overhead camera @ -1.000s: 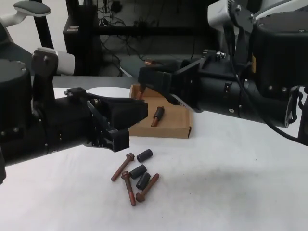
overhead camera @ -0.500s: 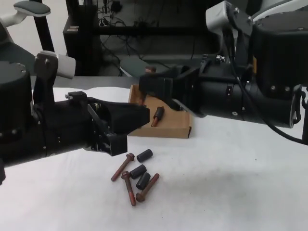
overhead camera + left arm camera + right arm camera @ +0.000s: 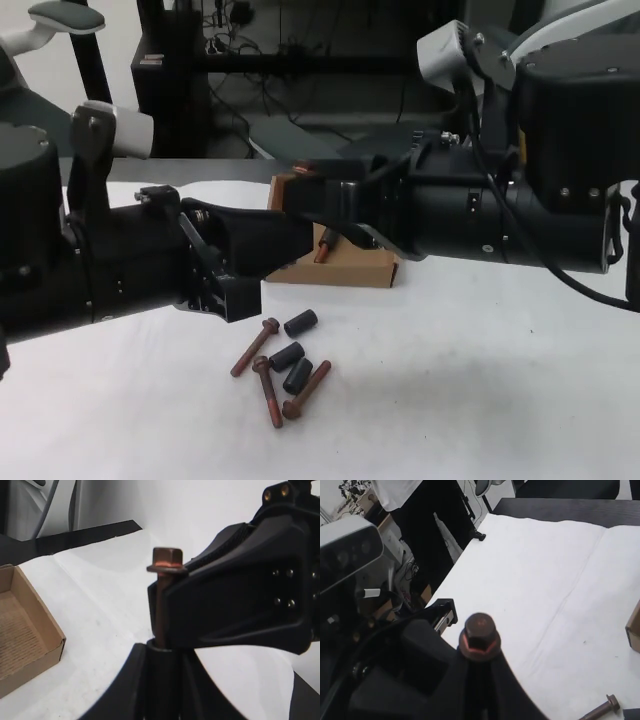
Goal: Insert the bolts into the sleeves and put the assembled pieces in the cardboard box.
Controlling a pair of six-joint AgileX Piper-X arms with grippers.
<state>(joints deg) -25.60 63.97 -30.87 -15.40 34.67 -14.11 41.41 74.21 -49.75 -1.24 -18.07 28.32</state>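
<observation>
The insertion step was the one in hand, as far as I could judge. The right gripper (image 3: 480, 677) was clamped on a copper-coloured bolt (image 3: 161, 597) just under its hex head. It held the bolt upright above the bench (image 3: 480, 380), close in front of the cardboard box (image 3: 350, 272). Directly beneath, the left gripper (image 3: 162, 692) had its fingers closed around a dark sleeve (image 3: 161, 660). The bolt's shank met the sleeve's mouth, though I could not tell how far it had gone in. The head stood well clear of the sleeve, so the bolt did not look seated. One assembled piece (image 3: 327, 240) lay inside the box, so I took the job to be partly done. Three loose bolts (image 3: 253, 347) and three loose sleeves (image 3: 300, 322) lay together on the white cloth nearer the arms. The next move, I reckoned, called for the two arms to keep shank and bore in one line while the bolt was pressed down to its head. The right fingers sat close under the head, so they would probably have to let go before the bolt could go fully home. After that, one arm would need to carry the pair the short way to the box and release it beside the finished piece.
</observation>
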